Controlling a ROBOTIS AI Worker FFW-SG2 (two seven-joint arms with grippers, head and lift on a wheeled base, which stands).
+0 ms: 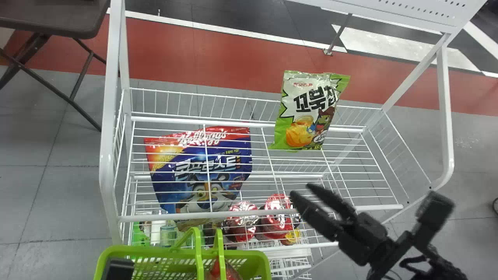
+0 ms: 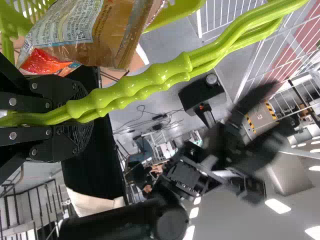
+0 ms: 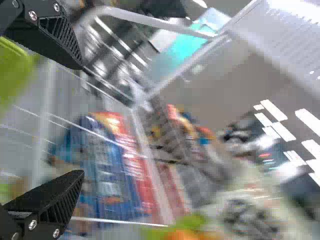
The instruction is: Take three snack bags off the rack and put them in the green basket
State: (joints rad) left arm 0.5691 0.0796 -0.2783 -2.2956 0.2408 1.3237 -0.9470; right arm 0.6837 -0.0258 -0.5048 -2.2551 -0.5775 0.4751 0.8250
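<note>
Head view had the right gripper (image 1: 299,188) at lower right, its fingers spread apart, nothing between them! At the white rack (image 1: 107,155), a green-and-white snack bag (image 1: 305,112) stood out, upper right of the middle, while a blue-and-red bag (image 1: 200,171) sat left of centre, wires crossing in front. Down at bottom left came the green basket (image 1: 155,252), another bag (image 1: 229,271) inside, with the left gripper (image 1: 118,268) there too, and in left wrist view it was clamped around the basket's handles (image 2: 150,80)!
</note>
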